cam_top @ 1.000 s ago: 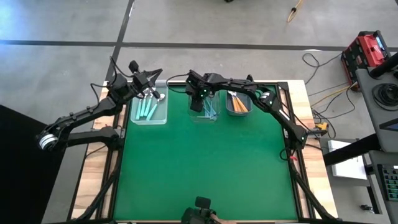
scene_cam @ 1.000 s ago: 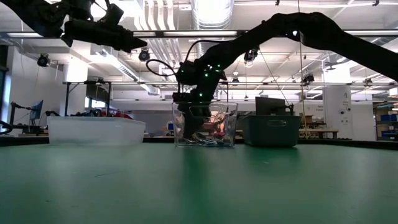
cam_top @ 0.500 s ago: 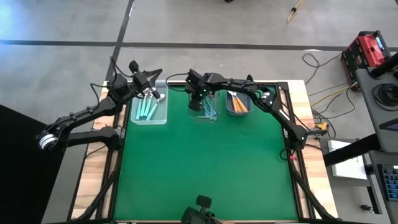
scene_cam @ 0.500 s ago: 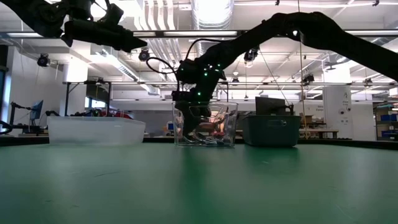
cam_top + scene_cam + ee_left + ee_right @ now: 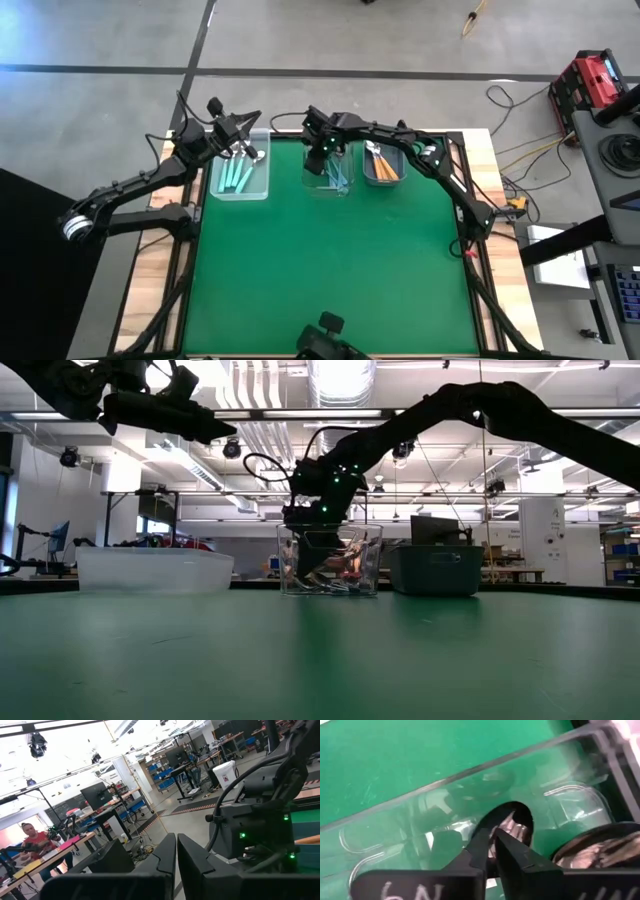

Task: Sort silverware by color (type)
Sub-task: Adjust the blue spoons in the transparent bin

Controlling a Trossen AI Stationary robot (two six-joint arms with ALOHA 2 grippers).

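1. The right gripper (image 5: 322,152) is pinched nearly shut inside the clear plastic middle bin (image 5: 329,180), among the teal-handled spoons (image 5: 338,177); whether it holds one is unclear.
2. The left gripper (image 5: 243,125) waits shut above the left bin (image 5: 241,178).
3. A thin handle might slip free when lifted.

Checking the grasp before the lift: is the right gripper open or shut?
Shut. In the right wrist view the right gripper has its fingers nearly touching inside the clear middle bin; whether a spoon is pinched, I cannot tell.
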